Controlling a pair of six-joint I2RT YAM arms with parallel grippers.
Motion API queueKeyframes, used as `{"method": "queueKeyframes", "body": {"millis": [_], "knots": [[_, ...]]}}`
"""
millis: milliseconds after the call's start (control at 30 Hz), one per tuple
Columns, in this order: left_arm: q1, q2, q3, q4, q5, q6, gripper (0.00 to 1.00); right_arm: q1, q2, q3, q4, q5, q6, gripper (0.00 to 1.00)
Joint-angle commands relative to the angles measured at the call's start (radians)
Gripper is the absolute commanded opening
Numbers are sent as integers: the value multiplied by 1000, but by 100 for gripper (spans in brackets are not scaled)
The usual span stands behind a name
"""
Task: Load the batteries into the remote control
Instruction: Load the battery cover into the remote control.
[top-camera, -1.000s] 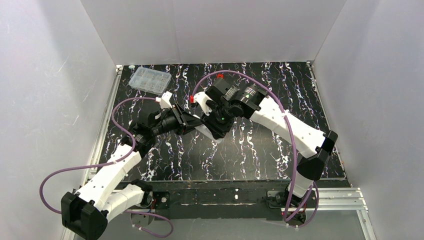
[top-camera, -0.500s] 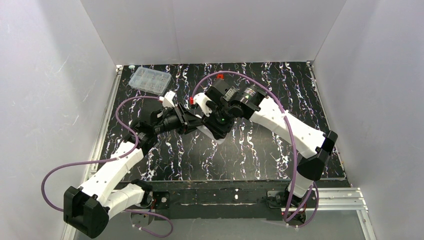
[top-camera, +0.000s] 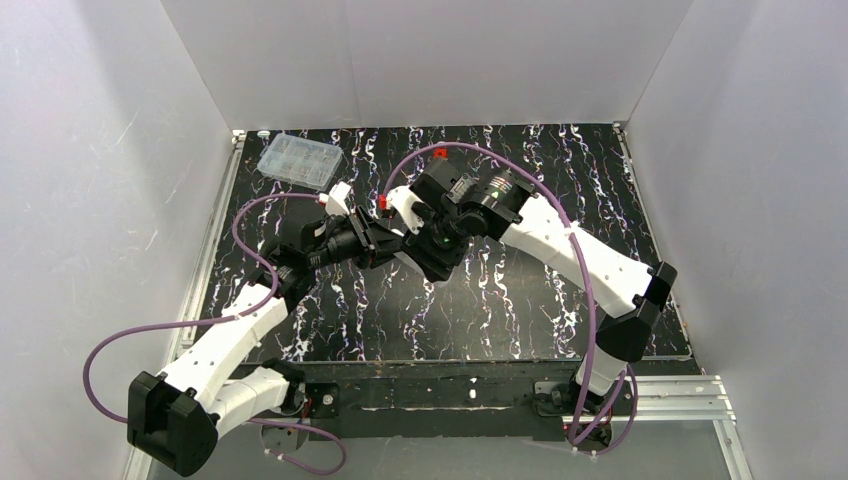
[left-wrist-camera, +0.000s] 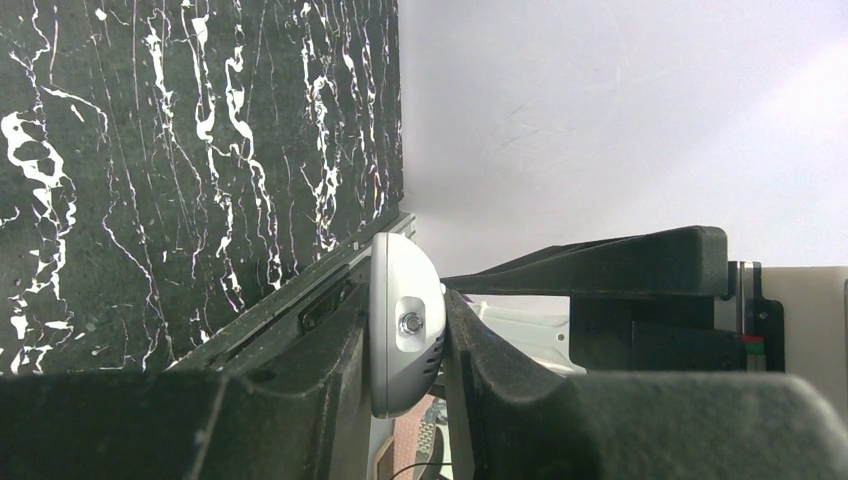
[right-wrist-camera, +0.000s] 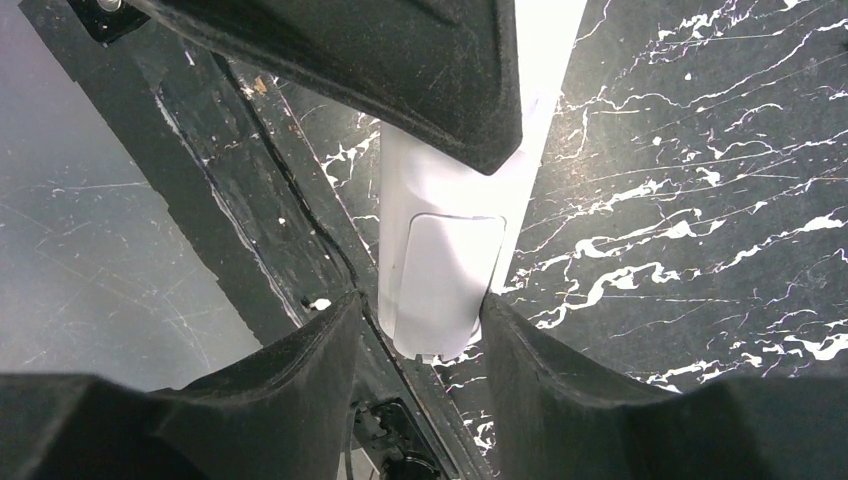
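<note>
Occupying the table's far-left corner, the clear compartment box (top-camera: 300, 161) lies flat. The left gripper (left-wrist-camera: 405, 310) clamps one end of the remote control (right-wrist-camera: 445, 265) over the table's middle. The right gripper (right-wrist-camera: 420, 310) is open around the remote control's other end, back panel showing.

We find the remote control (right-wrist-camera: 445, 270) at the middle of the table (top-camera: 520, 290), a little left of centre, where our two arms meet. It sits between the fingers of the left gripper (left-wrist-camera: 405, 330), touching both. The right gripper (right-wrist-camera: 430, 320) straddles its end, a finger beside each long side, with the left gripper just beyond. The left arm reaches in from the left, the right arm from the right. The compartment box (top-camera: 299, 160) lies on the table at the far left corner, well apart from the remote control.
</note>
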Motion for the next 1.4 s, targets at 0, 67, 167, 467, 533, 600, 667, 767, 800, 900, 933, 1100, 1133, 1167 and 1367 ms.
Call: {"method": "queueKeyframes", "body": {"millis": [0,67,167,467,533,600,667,767,800,900,933,1100,1133,1167,1367], "knots": [[-7,-29,4,119,110,-50,0,6,-16,-11,40,20,-8,57],[-7,-27,5,121,110,-51,0,6,-21,-9,42,26,-9,59],[-7,-25,2,124,112,-52,0,6,-30,-11,55,38,-9,61],[-7,-29,0,126,108,-52,0,7,-52,-18,90,56,9,66],[-8,-29,-1,124,108,-50,0,7,-58,-18,96,62,12,67],[-7,-29,0,122,108,-49,0,7,-64,-19,99,63,14,68],[-7,-30,1,120,108,-47,0,7,-66,-18,98,63,15,68],[-7,-27,2,118,108,-45,0,7,-73,-21,98,61,18,68],[-7,-26,2,118,108,-46,0,7,-75,-23,99,62,18,68],[-7,-24,1,116,110,-45,0,7,-86,-26,105,63,23,68],[-7,-25,2,116,109,-46,0,8,-89,-26,110,62,25,69],[-7,-26,-2,113,107,-44,0,7,-119,-17,149,46,52,73],[-7,-26,-3,115,104,-42,0,6,-126,-15,166,48,61,74],[-7,-26,-4,116,104,-43,0,7,-138,-13,184,56,70,75],[-7,-16,-13,191,99,-57,0,4,-283,-109,371,264,203,92]]}}
